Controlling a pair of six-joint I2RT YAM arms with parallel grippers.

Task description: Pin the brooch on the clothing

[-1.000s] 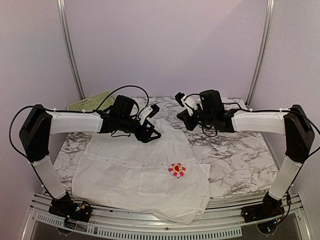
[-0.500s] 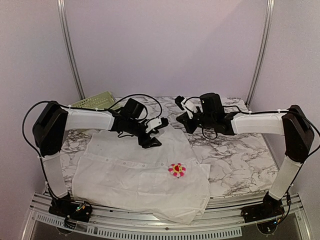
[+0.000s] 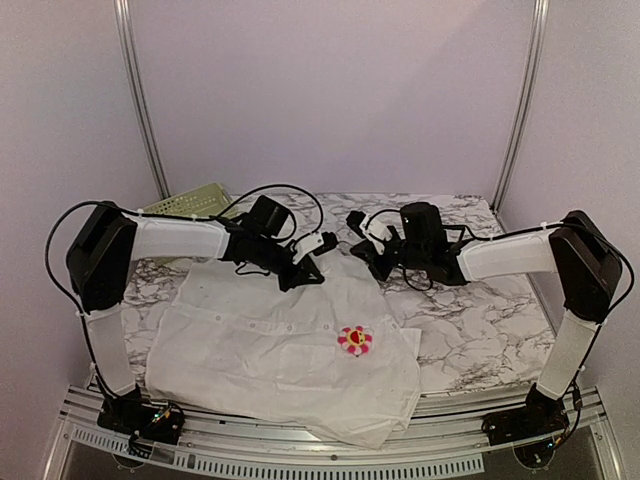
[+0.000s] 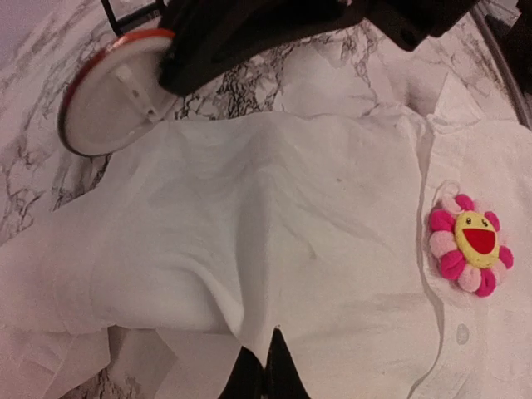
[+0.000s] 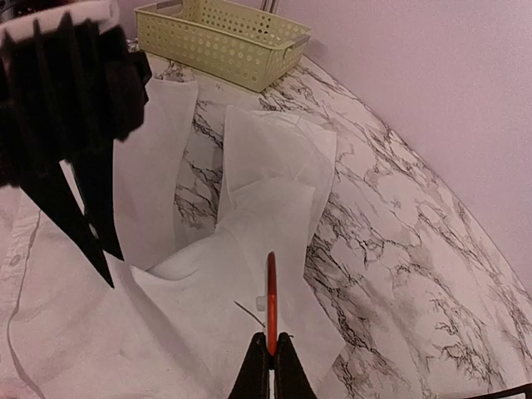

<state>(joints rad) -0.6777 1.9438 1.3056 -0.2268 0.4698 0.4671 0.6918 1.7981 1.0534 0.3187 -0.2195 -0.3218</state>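
Note:
The clothing (image 3: 260, 345), a white shirt, lies spread on the marble table. My left gripper (image 3: 314, 273) (image 4: 266, 356) is shut, pinching a raised fold of its fabric (image 4: 249, 249) below the collar. Just to the right, my right gripper (image 3: 360, 252) (image 5: 271, 339) is shut on the brooch (image 5: 271, 295), a round badge with an orange rim seen edge-on. Its white back (image 4: 104, 96) and thin pin show, and it hovers just above the fabric by the collar. The two grippers' tips are close together.
A pink and yellow smiling flower badge (image 3: 353, 340) (image 4: 470, 245) sits on the shirt's front beside the button row. A pale green perforated basket (image 3: 185, 203) (image 5: 220, 37) stands at the back left. Bare marble table (image 3: 470, 300) lies right of the shirt.
My left gripper moved right toward the collar, then closed on a fold of the shirt. My right gripper came slightly lower and nearer, still holding the brooch.

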